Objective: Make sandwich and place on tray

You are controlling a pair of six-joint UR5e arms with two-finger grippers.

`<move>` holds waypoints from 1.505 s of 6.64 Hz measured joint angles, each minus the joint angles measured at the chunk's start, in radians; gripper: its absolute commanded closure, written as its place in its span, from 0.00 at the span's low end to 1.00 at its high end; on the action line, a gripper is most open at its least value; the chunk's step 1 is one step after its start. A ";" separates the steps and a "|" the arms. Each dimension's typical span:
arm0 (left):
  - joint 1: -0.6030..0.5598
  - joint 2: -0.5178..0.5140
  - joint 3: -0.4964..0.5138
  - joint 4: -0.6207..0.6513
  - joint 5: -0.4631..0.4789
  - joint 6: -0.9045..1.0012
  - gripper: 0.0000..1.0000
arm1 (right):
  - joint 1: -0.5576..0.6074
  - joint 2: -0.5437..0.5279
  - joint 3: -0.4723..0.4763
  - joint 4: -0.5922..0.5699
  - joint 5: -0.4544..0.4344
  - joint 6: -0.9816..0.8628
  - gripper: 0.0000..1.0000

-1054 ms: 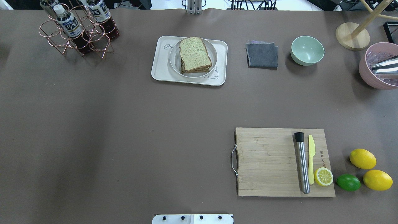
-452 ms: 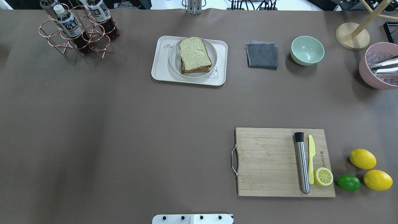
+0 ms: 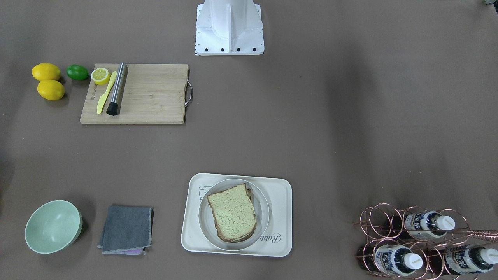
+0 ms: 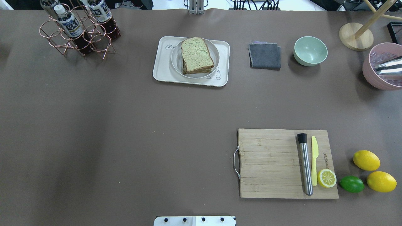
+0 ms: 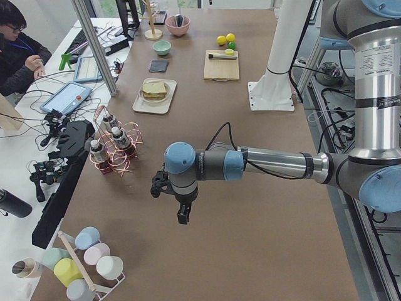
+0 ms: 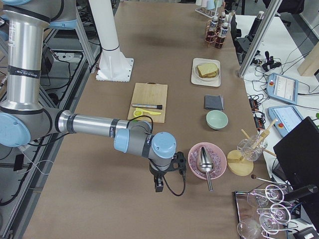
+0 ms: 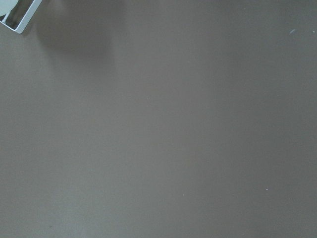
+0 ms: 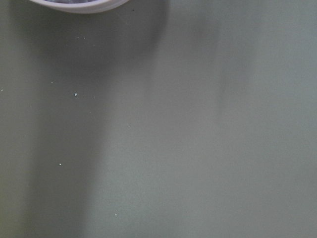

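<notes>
The brown table (image 4: 125,125) is filling every view. In the exterior left view the left arm (image 5: 263,164) is reaching in from the right edge across the frame's centre. In the exterior right view the right arm (image 6: 94,125) is stretching from the left edge toward the lower middle.

The wooden cutting board (image 4: 270,163) is lying in the lower right of the overhead view. The tray (image 4: 161,73) is sitting at upper centre, and a copper bottle rack (image 4: 75,34) is standing in the upper left corner.

A round white plate (image 4: 176,59) is resting on the tray, and the sandwich (image 4: 196,55) is lying on that plate with its slices stacked; its filling is not showing clearly.

The left gripper (image 5: 182,216) is hanging over bare table at the centre of its side view. The right gripper (image 6: 158,187) is hanging just left of a pink bowl (image 6: 204,160). Neither is holding anything I can see, but I cannot tell how their jaws are standing.
</notes>
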State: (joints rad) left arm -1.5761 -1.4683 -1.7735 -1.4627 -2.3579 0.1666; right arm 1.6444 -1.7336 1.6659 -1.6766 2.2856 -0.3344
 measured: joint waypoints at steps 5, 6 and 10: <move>-0.001 -0.003 0.005 -0.003 -0.007 0.001 0.01 | 0.003 -0.006 0.005 0.000 0.000 0.000 0.00; 0.000 0.000 0.006 -0.002 -0.005 0.001 0.01 | 0.004 -0.007 0.006 0.000 0.000 0.000 0.00; -0.001 0.005 0.009 -0.002 -0.007 0.002 0.01 | 0.008 -0.012 0.009 0.000 0.000 0.000 0.00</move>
State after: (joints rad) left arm -1.5769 -1.4632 -1.7646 -1.4650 -2.3648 0.1687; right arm 1.6520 -1.7459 1.6748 -1.6767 2.2853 -0.3344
